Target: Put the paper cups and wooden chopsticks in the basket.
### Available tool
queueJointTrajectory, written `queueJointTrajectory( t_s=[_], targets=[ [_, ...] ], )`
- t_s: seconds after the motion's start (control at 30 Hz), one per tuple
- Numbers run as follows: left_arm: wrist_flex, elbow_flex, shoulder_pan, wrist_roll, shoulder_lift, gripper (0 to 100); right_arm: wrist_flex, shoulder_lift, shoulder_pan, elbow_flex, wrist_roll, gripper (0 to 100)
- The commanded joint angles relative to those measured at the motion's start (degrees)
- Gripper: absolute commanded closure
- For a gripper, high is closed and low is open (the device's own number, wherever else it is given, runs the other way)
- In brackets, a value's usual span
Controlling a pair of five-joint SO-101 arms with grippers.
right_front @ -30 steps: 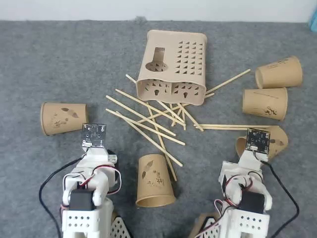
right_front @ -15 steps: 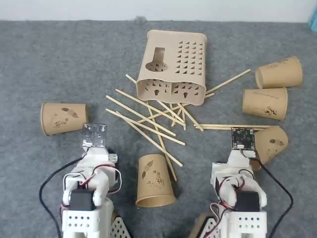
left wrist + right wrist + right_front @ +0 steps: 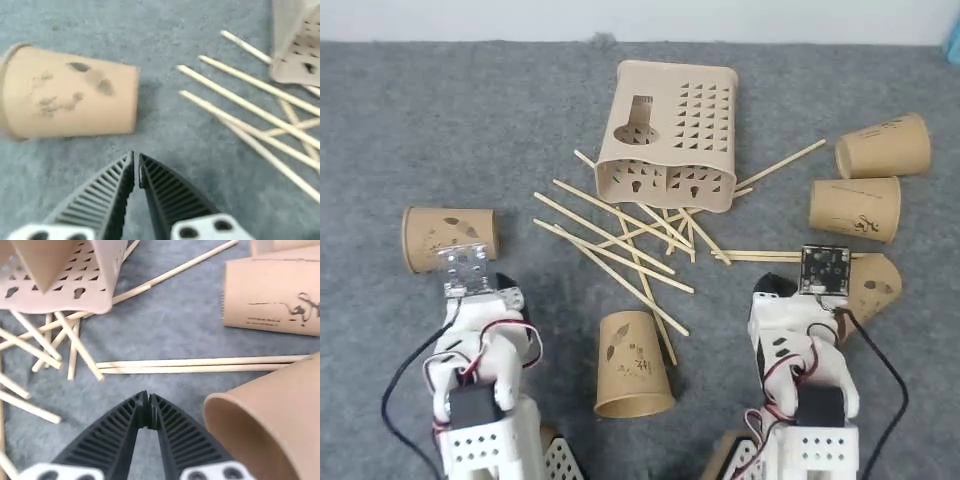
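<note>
Paper cups (image 3: 440, 228), dark printed motifs, lying sideways

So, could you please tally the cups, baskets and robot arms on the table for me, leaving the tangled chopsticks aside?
Cups: 5
Basket: 1
Robot arms: 2
Total: 8

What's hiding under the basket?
Several wooden chopsticks poke out from under the near edge of the basket. Their covered ends, and anything else underneath, cannot be seen.
</note>
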Motion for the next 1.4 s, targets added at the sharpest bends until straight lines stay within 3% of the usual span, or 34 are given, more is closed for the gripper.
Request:
queueJointTrajectory(
  t_s=[0.0,0.17,0.27,0.4,0.83,1.1,1.37],
  targets=[
    [-5.5,-0.7,4.3,-4.0,-0.9,99,0.7,0.7,3.5,1.2,3.3,98.9],
    [-5.8,-5.2,8.1,0.2,-0.6,90,0.8,1.0,3.6,1.2,13.5,98.9],
    [-4.0,-9.3,8.7,3.7,-0.2,83,1.8,0.6,3.6,1.2,14.2,98.9],
    [-4.1,-15.2,10.2,4.0,6.7,84,2.0,0.6,3.6,1.2,14.2,98.9],
    [-8.7,-45.2,18.4,11.9,60.7,85,2.2,0.6,3.9,1.2,14.4,98.9],
    [-19.5,-52.8,20.8,12.0,82.1,85,2.2,0.6,3.9,1.2,14.6,98.9],
    [-38.3,-53.0,21.3,11.8,93.6,85,1.9,0.6,3.9,1.2,14.6,98.9]
  ],
)
